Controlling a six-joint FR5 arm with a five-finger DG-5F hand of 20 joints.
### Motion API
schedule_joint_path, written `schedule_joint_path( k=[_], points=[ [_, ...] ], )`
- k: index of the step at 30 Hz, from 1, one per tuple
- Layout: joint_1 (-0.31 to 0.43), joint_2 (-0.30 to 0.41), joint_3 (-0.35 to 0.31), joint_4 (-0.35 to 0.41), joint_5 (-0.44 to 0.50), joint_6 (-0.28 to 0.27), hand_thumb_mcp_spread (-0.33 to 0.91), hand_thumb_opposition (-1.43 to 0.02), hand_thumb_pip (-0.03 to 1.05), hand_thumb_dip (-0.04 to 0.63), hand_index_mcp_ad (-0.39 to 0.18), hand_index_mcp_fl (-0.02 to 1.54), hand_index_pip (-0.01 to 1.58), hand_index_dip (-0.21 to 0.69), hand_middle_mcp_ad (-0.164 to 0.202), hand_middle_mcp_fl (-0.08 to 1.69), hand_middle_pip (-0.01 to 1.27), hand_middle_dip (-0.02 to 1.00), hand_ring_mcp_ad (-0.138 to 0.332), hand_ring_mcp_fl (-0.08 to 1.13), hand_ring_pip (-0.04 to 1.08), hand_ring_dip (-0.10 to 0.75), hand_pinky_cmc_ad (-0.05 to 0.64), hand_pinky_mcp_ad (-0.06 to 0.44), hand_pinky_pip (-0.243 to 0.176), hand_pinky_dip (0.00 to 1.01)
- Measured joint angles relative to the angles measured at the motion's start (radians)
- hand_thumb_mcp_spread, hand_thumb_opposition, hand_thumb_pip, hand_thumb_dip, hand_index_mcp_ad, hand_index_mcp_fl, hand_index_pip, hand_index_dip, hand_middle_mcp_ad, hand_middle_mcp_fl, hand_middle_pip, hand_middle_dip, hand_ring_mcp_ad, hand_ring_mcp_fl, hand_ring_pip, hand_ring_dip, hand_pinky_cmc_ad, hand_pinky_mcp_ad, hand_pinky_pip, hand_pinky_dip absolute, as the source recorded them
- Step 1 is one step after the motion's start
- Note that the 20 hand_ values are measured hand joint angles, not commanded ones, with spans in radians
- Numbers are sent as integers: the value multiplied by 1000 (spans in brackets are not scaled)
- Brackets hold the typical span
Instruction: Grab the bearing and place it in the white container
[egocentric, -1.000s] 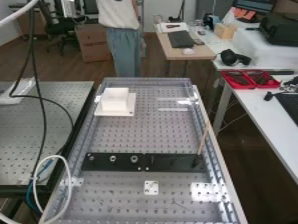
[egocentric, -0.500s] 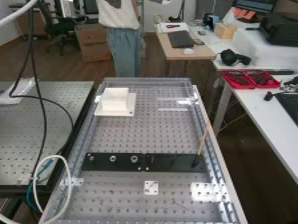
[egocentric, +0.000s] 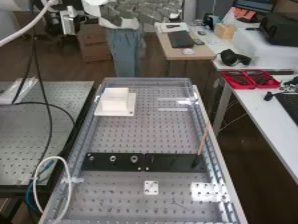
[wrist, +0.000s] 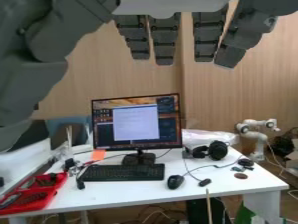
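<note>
Container (egocentric: 115, 99) far left on table (egocentric: 126, 135). Strip (egocentric: 174, 162) crosswise, nearer; round parts (egocentric: 134, 159) on its left half, stick (egocentric: 203, 141) at right end. Small plate (egocentric: 151, 184) near side of strip.

Robot hand (egocentric: 156, 9) hovers high; fingers (wrist: 163, 39) extend straight.

Perforated metal bench (egocentric: 126, 135). White container (egocentric: 116, 100) towards far end. Black strip (egocentric: 174, 163) lying crosswise, nearer. Small pale plate (egocentric: 151, 191) beyond strip's near edge, possibly metal.
</note>
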Motion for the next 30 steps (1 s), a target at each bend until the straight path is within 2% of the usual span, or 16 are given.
schedule_joint_path(
  k=[13,17,24,30],
  points=[
    [22,17,-146,133,96,-21,230,-667,318,5,38,10,79,164,101,5,138,148,232,16,87,28,295,215,-87,244],
    [23,18,-197,189,128,-25,246,-667,354,7,38,14,87,148,103,5,138,148,232,16,87,28,295,215,-91,246],
    [11,6,-265,283,143,12,278,-663,377,16,33,21,87,106,103,3,138,157,232,16,93,35,295,215,-91,246],
    [-3,-17,-297,335,127,15,290,-681,414,49,-7,38,99,77,105,5,140,155,232,16,93,37,295,215,-91,246]
  ],
)
